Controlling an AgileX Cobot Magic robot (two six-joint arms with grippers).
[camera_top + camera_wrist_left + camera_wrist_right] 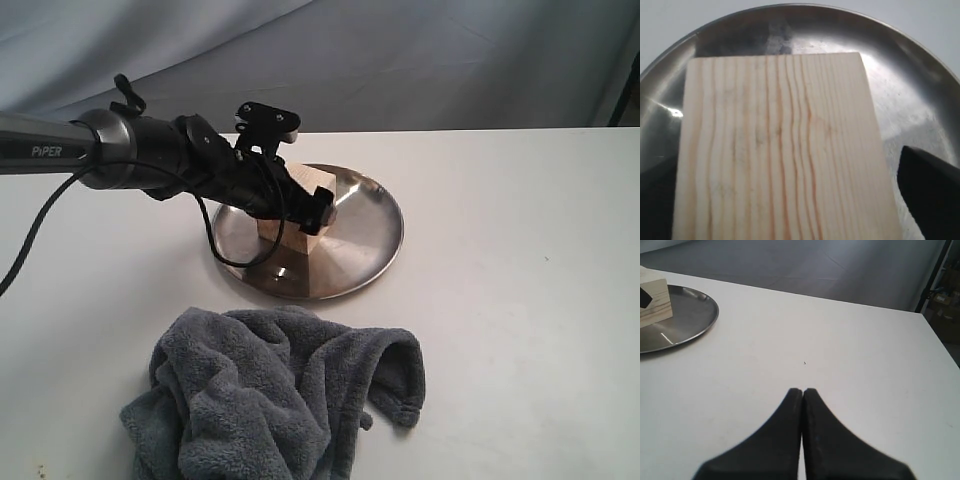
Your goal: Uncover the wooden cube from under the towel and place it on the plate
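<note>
Left gripper (300,207) sits down over the wooden cube (300,245), jaws straddling it. On my left wrist feed a sliver of steel shows between one dark finger (932,195) and the block's edge, so I read it as released rather than clamped. I see the cube resting upright on the plate (385,235), a little left of the dish's middle, grain showing on its top face. From the exterior camera, the plate lies toward the back edge of the desk (500,300), near its middle. I have the towel (270,395) bunched in a heap at the front edge, left of centre, apart from the plate. Right gripper (803,390) is pinched closed on nothing over bare desk, well right of the plate.
</note>
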